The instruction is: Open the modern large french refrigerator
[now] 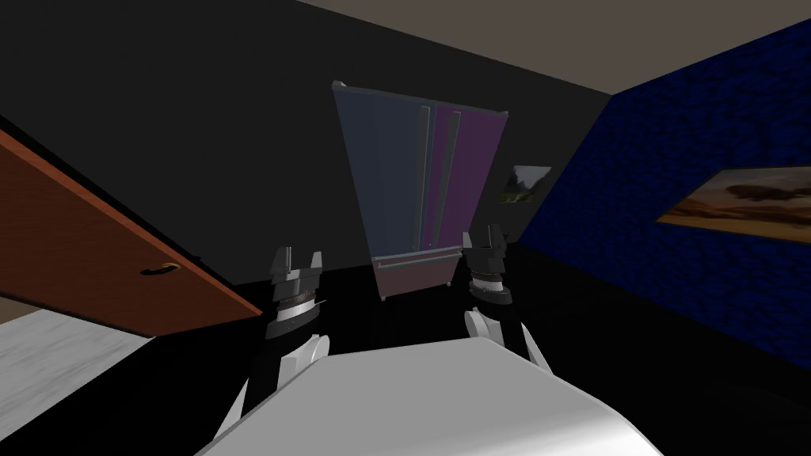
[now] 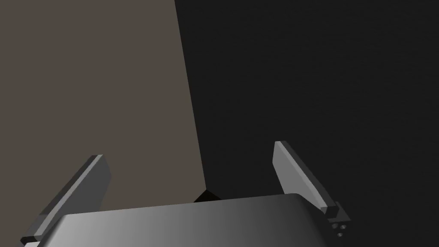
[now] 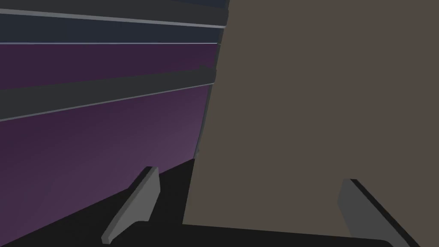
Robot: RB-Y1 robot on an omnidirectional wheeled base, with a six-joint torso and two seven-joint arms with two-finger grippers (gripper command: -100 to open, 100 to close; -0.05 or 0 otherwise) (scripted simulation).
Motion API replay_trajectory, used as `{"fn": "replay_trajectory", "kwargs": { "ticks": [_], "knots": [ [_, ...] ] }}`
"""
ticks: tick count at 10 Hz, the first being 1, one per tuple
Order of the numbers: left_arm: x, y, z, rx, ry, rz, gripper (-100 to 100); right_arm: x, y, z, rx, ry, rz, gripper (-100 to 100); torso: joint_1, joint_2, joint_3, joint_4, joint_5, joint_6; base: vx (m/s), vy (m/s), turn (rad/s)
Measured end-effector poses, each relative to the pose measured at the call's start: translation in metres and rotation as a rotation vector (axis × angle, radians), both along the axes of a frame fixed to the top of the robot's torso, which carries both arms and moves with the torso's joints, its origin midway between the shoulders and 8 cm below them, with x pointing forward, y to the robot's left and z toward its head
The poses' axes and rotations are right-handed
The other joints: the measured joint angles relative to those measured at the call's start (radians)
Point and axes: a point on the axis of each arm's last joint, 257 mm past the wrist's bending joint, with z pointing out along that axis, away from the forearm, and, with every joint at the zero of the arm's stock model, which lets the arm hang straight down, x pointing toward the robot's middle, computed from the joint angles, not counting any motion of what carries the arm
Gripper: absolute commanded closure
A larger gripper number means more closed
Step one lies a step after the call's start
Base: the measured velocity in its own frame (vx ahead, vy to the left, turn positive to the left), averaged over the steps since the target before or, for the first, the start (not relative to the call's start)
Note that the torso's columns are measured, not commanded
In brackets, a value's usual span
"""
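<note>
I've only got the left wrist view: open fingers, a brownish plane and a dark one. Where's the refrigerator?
Observer: The head view has the refrigerator ahead, against the dark wall, a little to the right of your left gripper.
Operator: Are the doors open?
Observer: No. Both upper doors look shut, with their upright handles side by side at the middle seam.
Operator: Which arm is better placed?
Observer: Probably the right gripper. Its wrist view faces the purple door, with its fingers open and holding nothing.
</note>
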Motion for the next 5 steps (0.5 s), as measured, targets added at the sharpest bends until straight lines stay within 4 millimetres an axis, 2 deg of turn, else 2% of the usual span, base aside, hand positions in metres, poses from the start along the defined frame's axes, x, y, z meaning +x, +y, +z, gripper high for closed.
{"fn": "replay_trajectory", "kwargs": {
  "ticks": [2, 5],
  "knots": [
    [0.0, 0.0, 0.0, 0.0, 0.0, 0.0, 0, 0.0, 0.0, 0.0, 0.0, 0.0, 0.0, 0, 0.0, 0.104, -0.209, 0.105, 0.0, 0.0, 0.0, 0.0, 0.0],
    [0.0, 0.0, 0.0001, 0.0, 0.0, 0.0, 0, -0.0001, 0.0, 0.0001, 0.0, 0.0, 0.0, 0, 0.0, 0.322, -0.644, 0.322, 0.0, 0.0, 0.0, 0.0, 0.0]
  ]
}}
